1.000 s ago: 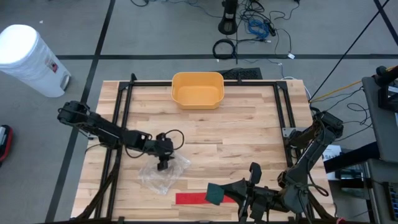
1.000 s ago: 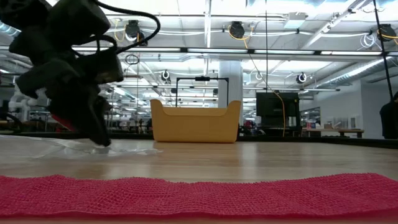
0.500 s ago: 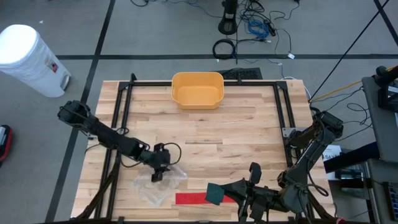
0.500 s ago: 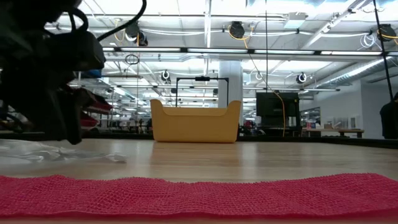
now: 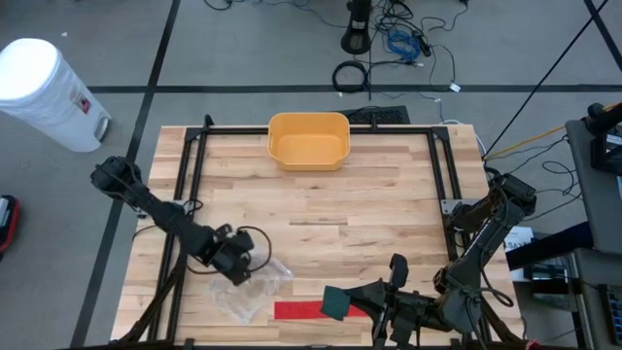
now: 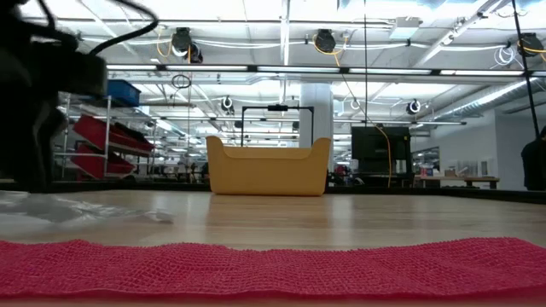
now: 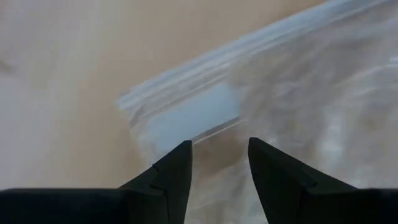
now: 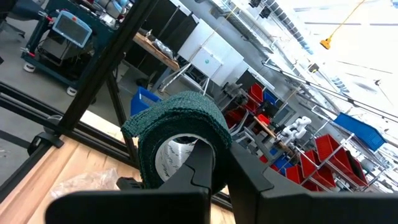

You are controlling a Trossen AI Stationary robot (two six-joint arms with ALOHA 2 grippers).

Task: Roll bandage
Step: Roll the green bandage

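A dark green bandage roll (image 5: pixel 333 302) with a white core is held above the table's near edge, with my right gripper (image 5: pixel 344 304) shut on it. Under it a red bandage strip (image 5: pixel 299 311) lies flat along the near edge and fills the low view's foreground (image 6: pixel 273 264). My left gripper (image 5: pixel 233 264) points down, open, over the left end of a clear zip bag (image 5: pixel 255 289). In the left wrist view its fingers (image 7: pixel 219 155) stand over the bag's zip edge (image 7: pixel 186 112). I cannot tell whether they touch it. My right gripper is shut on the green roll at the lower rim of its end face (image 8: pixel 163 163). The fingers (image 8: pixel 208 163) reach level from the table's right side and cover the place of contact. The roll (image 8: pixel 180 124) sits at their free ends, core opening toward the wrist, clear of the table.
A yellow bin (image 5: pixel 308 139) stands at the middle of the far edge, also seen in the low view (image 6: pixel 269 166). A black frame (image 5: pixel 194 156) runs along the table's left, far and right sides. Bare wood lies between the bin and the bag.
My left gripper has gone from over the bag's middle toward the table's left and near edges, rising a little and rolling about its own line. Its fingers have kept their gap. The bag has slid a little the same way. My right gripper has kept still.
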